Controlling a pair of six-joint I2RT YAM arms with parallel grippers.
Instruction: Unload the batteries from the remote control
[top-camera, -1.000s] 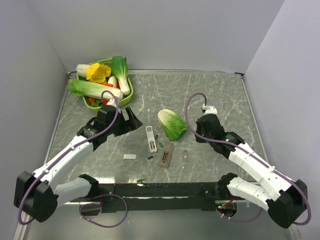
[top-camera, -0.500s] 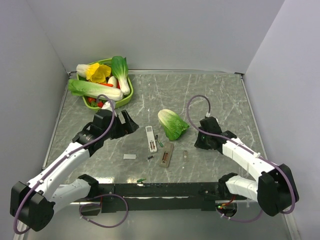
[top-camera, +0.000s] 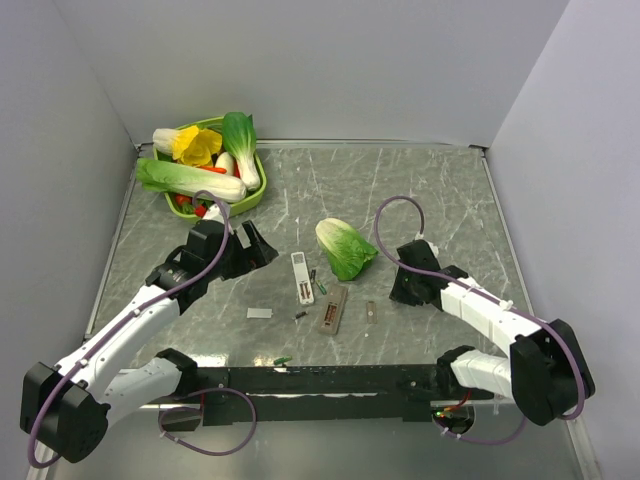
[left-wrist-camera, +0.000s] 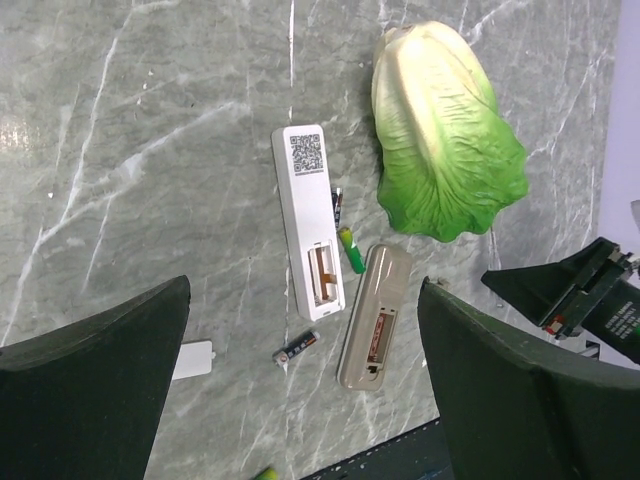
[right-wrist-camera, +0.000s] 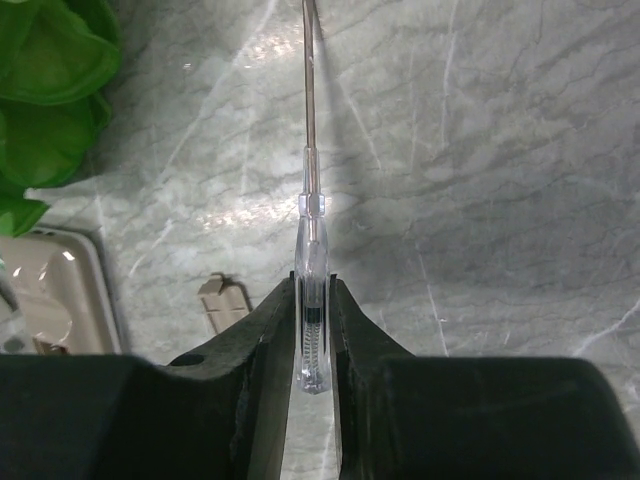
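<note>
Right gripper (right-wrist-camera: 312, 290) has moved down, clenched on a clear-handled tool (right-wrist-camera: 309, 215) (left gripper (left-wrist-camera: 305, 290) gapes wide).

Two remotes lay out, one white remote control (left-wrist-camera: 308, 215) and one beige remote (left-wrist-camera: 373, 318). Also four batteries (left-wrist-camera: 350, 250), two loose covers (left-wrist-camera: 192, 360), one cabbage (left-wrist-camera: 440, 140), one basket (top-camera: 256, 195) and one screwdriver (right-wrist-camera: 310, 240).

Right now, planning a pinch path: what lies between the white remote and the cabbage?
In the left wrist view, a dark battery and a green battery lie close beside the white remote; the rest toward the cabbage is bare.
</note>
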